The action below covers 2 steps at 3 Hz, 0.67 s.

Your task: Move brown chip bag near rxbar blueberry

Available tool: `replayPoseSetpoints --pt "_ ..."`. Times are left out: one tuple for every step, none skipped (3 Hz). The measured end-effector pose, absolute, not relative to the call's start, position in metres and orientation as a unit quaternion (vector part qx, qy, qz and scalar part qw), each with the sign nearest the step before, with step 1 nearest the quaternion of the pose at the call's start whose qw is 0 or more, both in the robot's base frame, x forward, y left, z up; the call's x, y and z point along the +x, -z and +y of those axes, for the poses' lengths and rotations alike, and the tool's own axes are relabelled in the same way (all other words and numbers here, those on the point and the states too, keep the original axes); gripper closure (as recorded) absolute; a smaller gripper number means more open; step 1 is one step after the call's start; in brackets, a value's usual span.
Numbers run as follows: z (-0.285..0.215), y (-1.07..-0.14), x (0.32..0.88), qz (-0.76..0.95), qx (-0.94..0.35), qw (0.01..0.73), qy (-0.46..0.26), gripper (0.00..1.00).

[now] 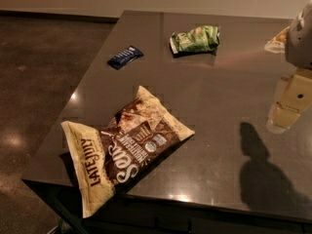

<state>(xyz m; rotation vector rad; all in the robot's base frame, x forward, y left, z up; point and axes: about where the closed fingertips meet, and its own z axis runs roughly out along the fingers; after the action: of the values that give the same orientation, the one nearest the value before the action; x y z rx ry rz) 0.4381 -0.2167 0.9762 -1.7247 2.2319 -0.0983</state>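
As it hovers over the table (229, 87), the end effector (286, 108) points downward.

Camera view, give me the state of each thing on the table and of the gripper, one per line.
brown chip bag: lying flat, label up, one end past the front edge of the table, not gripped.
rxbar blueberry: lying flat, far left, apart from both bags.
green bag: crumpled, lying at the far side.
gripper: at the right, above the table, touching no item.
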Motion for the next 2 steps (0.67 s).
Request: replayPoseSetpoints --pt "-0.217 -0.976 0.438 0.781 -0.603 0.159 0.034 0.0" --pt "-0.189 -0.971 0.441 0.754 -0.634 0.169 0.033 0.0"
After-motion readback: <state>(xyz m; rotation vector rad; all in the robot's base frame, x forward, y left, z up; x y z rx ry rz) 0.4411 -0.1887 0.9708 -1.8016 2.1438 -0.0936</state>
